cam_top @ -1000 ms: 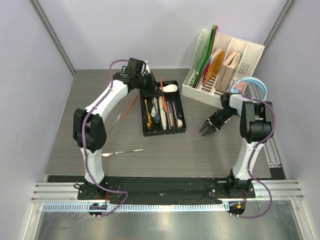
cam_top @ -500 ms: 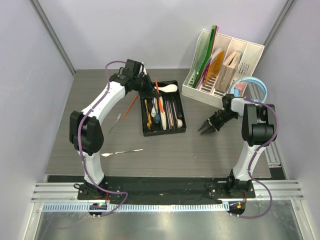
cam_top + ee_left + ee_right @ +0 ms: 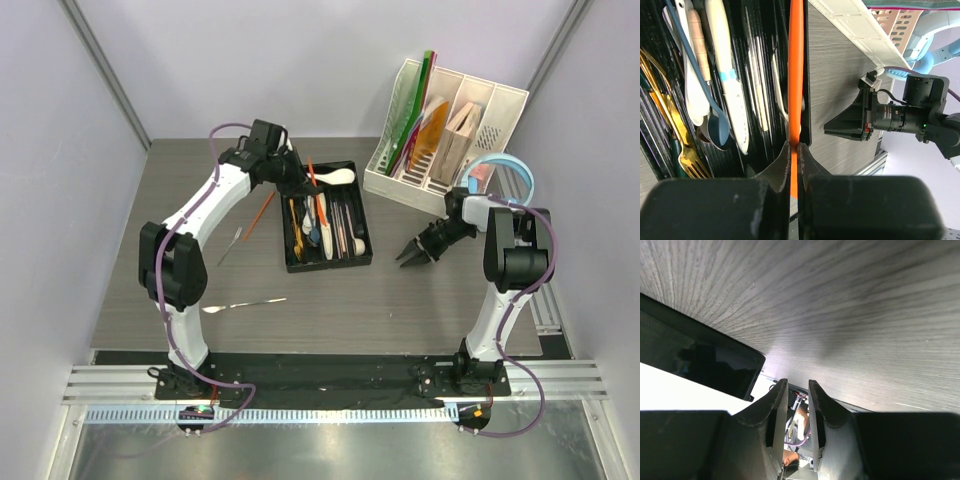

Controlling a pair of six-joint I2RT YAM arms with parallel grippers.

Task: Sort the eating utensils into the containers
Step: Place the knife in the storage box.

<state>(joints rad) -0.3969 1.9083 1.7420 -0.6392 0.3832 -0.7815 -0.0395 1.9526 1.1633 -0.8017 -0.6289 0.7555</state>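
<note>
Left gripper [image 3: 794, 147] is clamped tight on the orange chopstick [image 3: 796, 75], which runs ahead of its fingers above the black tray [image 3: 806, 100]; right gripper [image 3: 797, 390] is slightly parted and empty, the tray's corner near its fingertips.

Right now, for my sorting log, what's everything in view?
tray: one, black, mid-table, cutlery inside
white spoon: one, white, tray's far end
held chopstick: one, orange, above tray
loose chopstick: one, orange, left of tray
steel spoon: one, silver, near-left of tray
small steel utensil: one, silver, left of tray
file organiser: one, white, far right
headphones: one, light blue, beside organiser
left gripper: shut on held chopstick
right gripper: open, empty, right of tray
</note>
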